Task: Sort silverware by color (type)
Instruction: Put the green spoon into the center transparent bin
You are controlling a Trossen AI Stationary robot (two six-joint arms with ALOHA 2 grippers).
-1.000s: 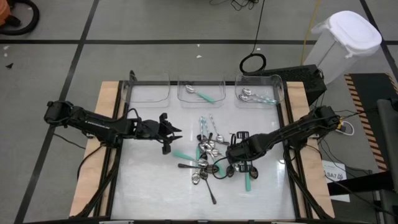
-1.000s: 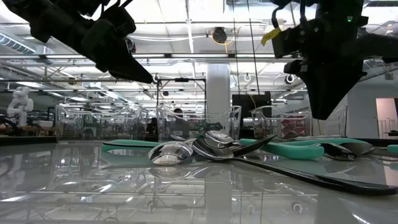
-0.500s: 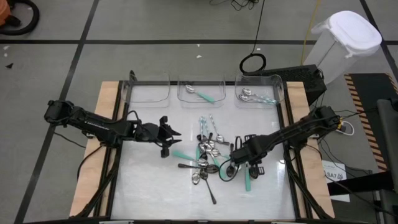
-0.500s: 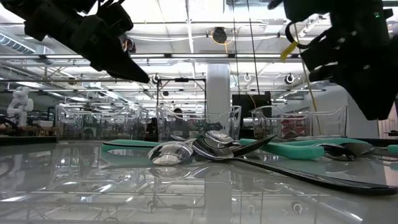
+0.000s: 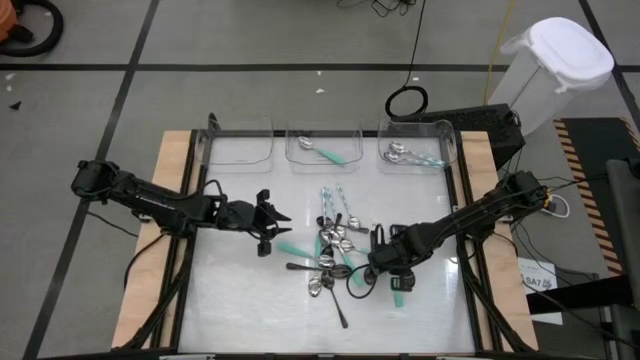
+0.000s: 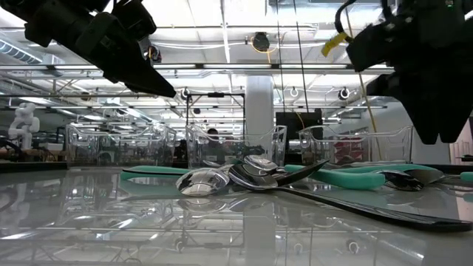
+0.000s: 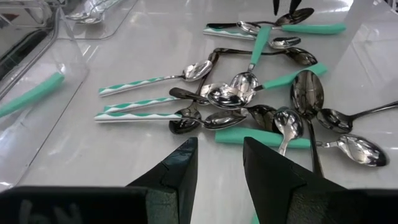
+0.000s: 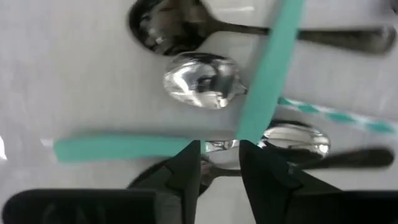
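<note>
The silverware (image 5: 335,250) lies in a loose pile at the middle of the white table: dark spoons, shiny spoons with teal handles (image 7: 261,138), and striped pale-handled ones (image 7: 140,84). My left gripper (image 5: 280,222) hangs open just left of the pile, above the table (image 6: 159,85), with nothing between its fingers (image 7: 219,163). My right gripper (image 5: 385,268) points down over the pile's right side, open. Below it lie a crossing teal handle (image 8: 267,74) and a silver spoon bowl (image 8: 202,81). Its fingertips (image 6: 437,137) stand clear above the spoons.
Three clear bins stand along the far edge: left (image 5: 240,148), middle (image 5: 325,150) with a teal-handled spoon, right (image 5: 412,153) with pale-handled spoons. One teal handle sticks out, left of the pile. A white lidded container (image 5: 560,65) stands off the table's far right.
My right gripper has gone a little toward the table's near edge over the pile's right side, and its wrist has turned. The spoons lie as before.
</note>
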